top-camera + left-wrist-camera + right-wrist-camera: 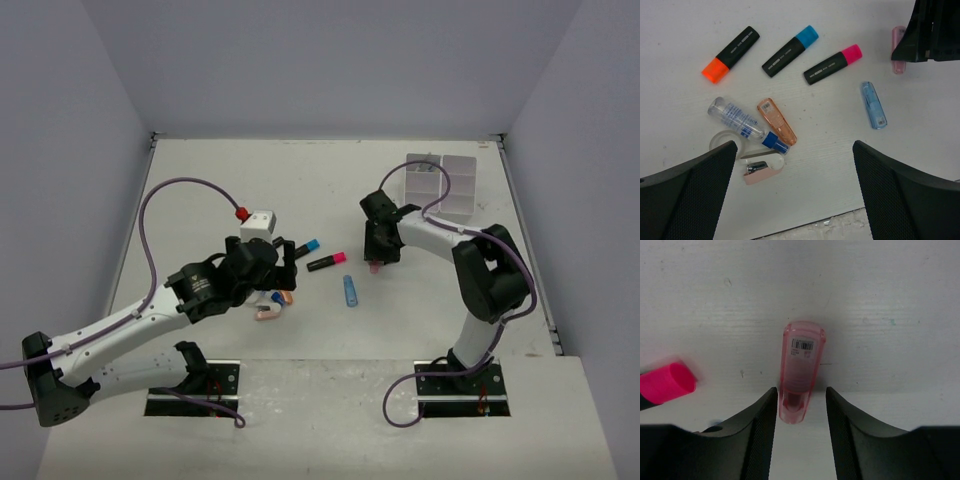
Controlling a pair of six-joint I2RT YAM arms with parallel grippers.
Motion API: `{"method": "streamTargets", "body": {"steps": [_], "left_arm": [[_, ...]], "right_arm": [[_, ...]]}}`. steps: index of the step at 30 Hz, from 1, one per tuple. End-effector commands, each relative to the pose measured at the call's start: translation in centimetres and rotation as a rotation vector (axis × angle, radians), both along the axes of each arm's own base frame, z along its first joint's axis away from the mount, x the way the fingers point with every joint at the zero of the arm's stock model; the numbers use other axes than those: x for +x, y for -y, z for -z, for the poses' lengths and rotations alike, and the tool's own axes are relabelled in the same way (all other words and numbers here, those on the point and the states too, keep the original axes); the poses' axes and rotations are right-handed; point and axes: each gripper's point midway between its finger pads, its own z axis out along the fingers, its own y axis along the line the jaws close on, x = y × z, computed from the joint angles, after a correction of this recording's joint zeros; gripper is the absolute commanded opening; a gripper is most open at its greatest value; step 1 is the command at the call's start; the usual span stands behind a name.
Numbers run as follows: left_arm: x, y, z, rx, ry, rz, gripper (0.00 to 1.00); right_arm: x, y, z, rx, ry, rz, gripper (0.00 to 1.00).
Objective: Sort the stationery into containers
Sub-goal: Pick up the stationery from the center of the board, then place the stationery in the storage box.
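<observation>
Right wrist view: right gripper (801, 391) half open, jaws astride the near end of the pink piece (801, 357), not clamped.
Pink piece: lying flat, just right of the pink-capped highlighter (665, 384).
Left gripper (795, 146): wide open, empty, hovering near that highlighter.
Organiser box (458, 160): well beyond the highlighter, rightward.

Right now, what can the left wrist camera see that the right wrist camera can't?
Only the left wrist: the orange-capped highlighter, the blue-capped highlighter, the tape roll and the clear blue piece. Both: the pink piece and the pink-capped highlighter.
</observation>
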Motion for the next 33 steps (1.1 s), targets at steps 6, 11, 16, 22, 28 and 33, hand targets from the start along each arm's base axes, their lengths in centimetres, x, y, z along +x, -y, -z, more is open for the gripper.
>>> {"method": "streamTargets", "body": {"steps": [6,11,16,22,28,33], "left_arm": [[-0.8,-0.5,-0.3,-0.032,0.025,0.047,1.0],[-1.1,-1.3,-0.7,-0.025,0.041,0.05,1.0],[-1.7,-2.4,-1.8,-0.038,0.074,0.064,1.0],[-2.4,-1.9,-3.0,-0.114,0.117,0.124,1.0],[-2.7,-1.7,-3.0,-0.141,0.131,0.143,1.0],[-2.7,-1.7,-3.0,-0.151,0.138,0.142,1.0]], "right_arm": [[2.0,-0.1,1.2,-0.011,-0.018,0.049,0.18],[2.6,-0.8,-0.6,0.048,0.04,0.049,0.0],[5.1,0.5,-8.7,0.265,0.285,0.161,0.0],[8.5,6.0,-16.0,0.469,0.548,0.452,0.0],[14.1,9.0,-18.0,0.607,0.529,0.658,0.0],[16.6,9.5,-17.6,0.648,0.483,0.76,0.0]]}}
